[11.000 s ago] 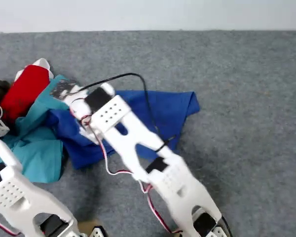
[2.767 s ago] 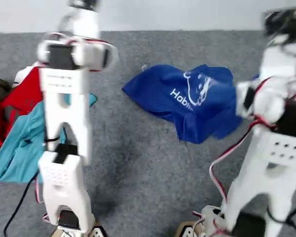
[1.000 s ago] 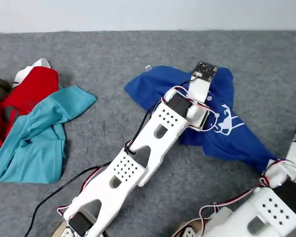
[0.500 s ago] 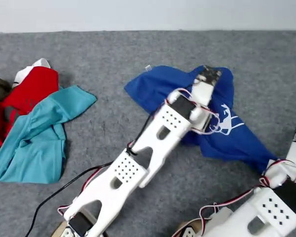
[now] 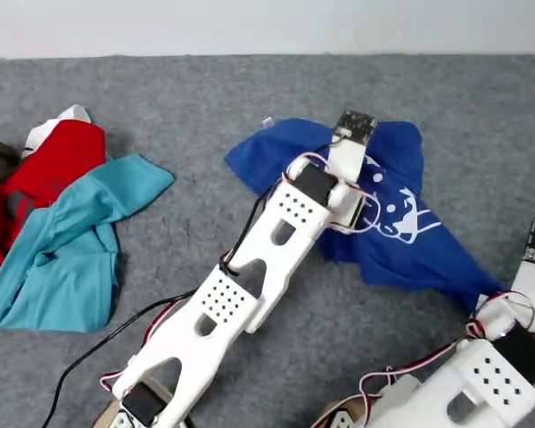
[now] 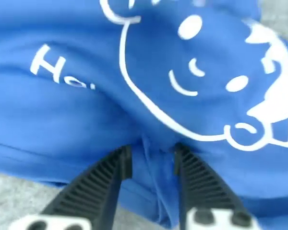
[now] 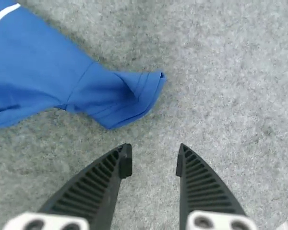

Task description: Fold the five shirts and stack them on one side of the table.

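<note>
**Blue shirt** (image 5: pixel 401 245): lies spread near the middle of the grey felt table (image 5: pixel 205 98), white cartoon print facing up. In the high view its long axis runs diagonally, from a corner at the far left to a narrow sleeve (image 7: pixel 134 93) that points to the near right.

**Left gripper** (image 6: pixel 151 155): its arm reaches across the table and sits over the shirt's far half. Fingers parted by a modest gap, tips down on the cloth beside the print, with a low ridge of blue fabric between them. No firm pinch is visible.

**Right gripper** (image 7: pixel 151 160): fingers parted by a similar gap, nothing held. It is over bare felt near the sleeve's cuff and apart from it.

**Teal shirt** (image 5: pixel 62 250): crumpled at the table's left side in the high view, overlapping the red shirt (image 5: pixel 49 165).

**White garment** (image 5: pixel 71 116): shows just behind the red one.
</note>
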`<state>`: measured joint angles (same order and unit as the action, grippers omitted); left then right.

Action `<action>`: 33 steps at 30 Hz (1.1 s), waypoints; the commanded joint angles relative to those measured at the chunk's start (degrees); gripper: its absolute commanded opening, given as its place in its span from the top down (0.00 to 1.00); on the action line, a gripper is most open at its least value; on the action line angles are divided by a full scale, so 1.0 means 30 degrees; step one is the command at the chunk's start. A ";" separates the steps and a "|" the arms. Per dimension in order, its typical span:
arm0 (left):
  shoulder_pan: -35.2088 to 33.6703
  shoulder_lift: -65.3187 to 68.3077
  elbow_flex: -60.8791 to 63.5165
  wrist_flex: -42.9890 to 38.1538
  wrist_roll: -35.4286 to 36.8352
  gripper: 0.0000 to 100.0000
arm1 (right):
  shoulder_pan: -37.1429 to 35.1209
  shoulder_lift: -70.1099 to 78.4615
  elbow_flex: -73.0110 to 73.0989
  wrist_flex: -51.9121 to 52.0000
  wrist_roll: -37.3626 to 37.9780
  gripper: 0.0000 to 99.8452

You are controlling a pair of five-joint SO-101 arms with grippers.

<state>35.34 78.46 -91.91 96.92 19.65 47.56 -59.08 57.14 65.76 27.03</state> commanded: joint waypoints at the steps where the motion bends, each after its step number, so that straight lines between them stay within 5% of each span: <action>1: 0.0117 0.0205 -0.0366 -0.0381 0.0059 0.85 | 0.0103 -0.0454 -0.0117 -0.0337 0.0205 0.83; 16: 0.1905 0.0967 -0.0249 -0.1963 0.0059 0.85 | 0.0103 -0.0484 -0.0088 -0.0337 0.0205 0.83; 23: 0.1875 0.1201 -0.0366 -0.1963 0.0059 0.99 | 0.0103 -0.0484 -0.0088 -0.0337 0.0205 0.83; 33: 0.0850 -0.3985 -0.1421 0.1114 -0.2051 0.99 | 0.0073 -0.0484 -0.0088 -0.0308 0.0205 0.83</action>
<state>39.30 77.32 -92.97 96.92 17.71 47.56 -59.08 57.14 65.76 27.03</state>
